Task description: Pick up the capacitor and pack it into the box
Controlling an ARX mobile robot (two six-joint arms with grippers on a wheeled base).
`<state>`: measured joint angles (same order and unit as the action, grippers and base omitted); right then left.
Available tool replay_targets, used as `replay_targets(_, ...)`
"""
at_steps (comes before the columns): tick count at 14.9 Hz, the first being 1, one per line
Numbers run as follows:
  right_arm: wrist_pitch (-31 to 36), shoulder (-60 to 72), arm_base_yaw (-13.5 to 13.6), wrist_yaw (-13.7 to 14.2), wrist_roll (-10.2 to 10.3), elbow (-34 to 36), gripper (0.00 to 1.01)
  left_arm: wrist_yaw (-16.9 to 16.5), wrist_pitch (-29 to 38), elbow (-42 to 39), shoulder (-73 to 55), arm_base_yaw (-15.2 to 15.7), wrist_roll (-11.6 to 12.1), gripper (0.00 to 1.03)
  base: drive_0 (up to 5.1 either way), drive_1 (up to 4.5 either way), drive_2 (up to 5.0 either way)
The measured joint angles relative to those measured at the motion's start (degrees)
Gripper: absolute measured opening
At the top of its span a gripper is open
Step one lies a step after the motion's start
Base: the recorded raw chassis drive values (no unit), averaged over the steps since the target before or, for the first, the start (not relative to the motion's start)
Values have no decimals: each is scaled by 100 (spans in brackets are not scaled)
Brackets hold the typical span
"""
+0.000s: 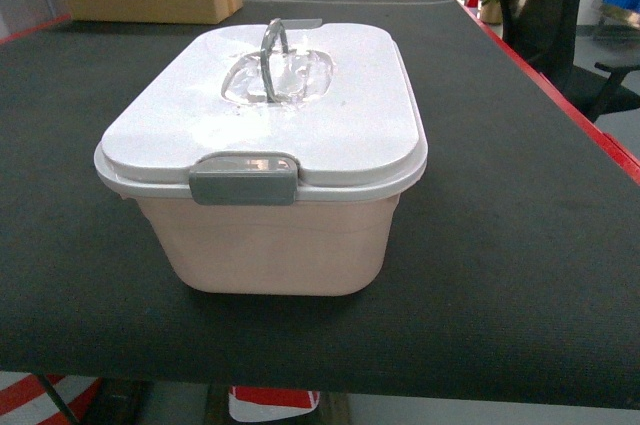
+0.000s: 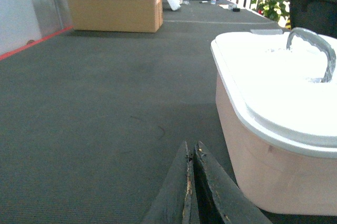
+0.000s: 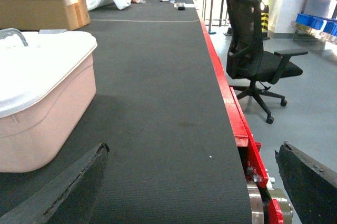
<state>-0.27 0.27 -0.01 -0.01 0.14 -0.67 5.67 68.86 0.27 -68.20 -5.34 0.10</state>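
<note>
Plainly, the dark surface (image 1: 520, 245) is carrying the box (image 1: 270, 245) near its front edge, lid (image 1: 300, 105) sitting closed with the grey latch (image 1: 243, 180) down, so I judge the lid needs unlatching before any packing. Neither arm is showing in the head view; the left end effector (image 2: 190, 182) is moving with tips together beside the tub, the right end effector (image 3: 189, 182) is standing wide apart. The capacitor is not showing anywhere, and no writing is reading clearly.
</note>
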Motion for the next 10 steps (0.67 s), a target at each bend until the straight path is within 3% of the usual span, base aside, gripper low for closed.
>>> replay_targets(2, 0, 0, 0, 2, 0, 0, 98, -496, -1040, -2, 1036, 461, 11, 2, 0, 0, 0)
replay_targets(3, -7, 0, 0, 4, 0, 0, 98, -483, -1403, -2, 1443, 555, 4, 2, 0, 0, 0)
replay_targets(9, -2, 0, 0, 2, 0, 0, 98, -557, -4087, 42, 3969, 538, 2, 2, 0, 0, 0)
replay_targets(10, -2, 0, 0, 2, 0, 0, 98, -557, -4256, 39, 4205, 538, 4, 2, 0, 0, 0)
